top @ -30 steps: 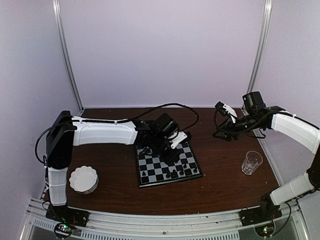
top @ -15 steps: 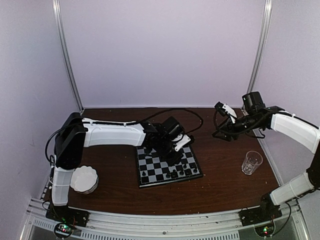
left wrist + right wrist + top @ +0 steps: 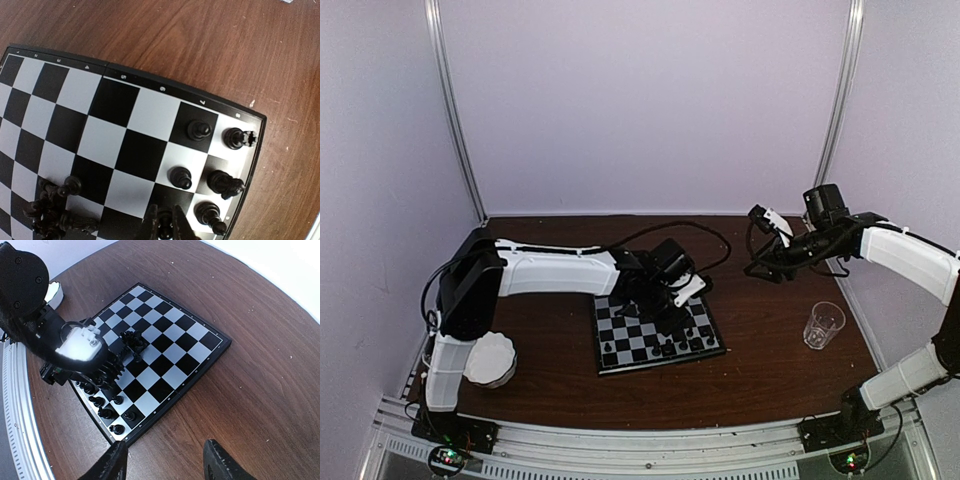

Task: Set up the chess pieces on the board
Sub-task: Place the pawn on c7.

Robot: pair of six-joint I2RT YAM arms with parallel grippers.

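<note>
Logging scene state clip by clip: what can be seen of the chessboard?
The board is a flat square of black and pale squares inside a thin dark rim, with small numerals printed along one edge. It lies flat on the brown wooden table, turned slightly askew to the table's edge. Small black pieces stand upright on squares near one corner; a heap of toppled ones lies further in. The left gripper is low over it, shut on one piece.

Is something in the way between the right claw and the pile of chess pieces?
Nothing visible. Bare board and table lie between the right claw and the pile; the left claw is off to one side.
</note>
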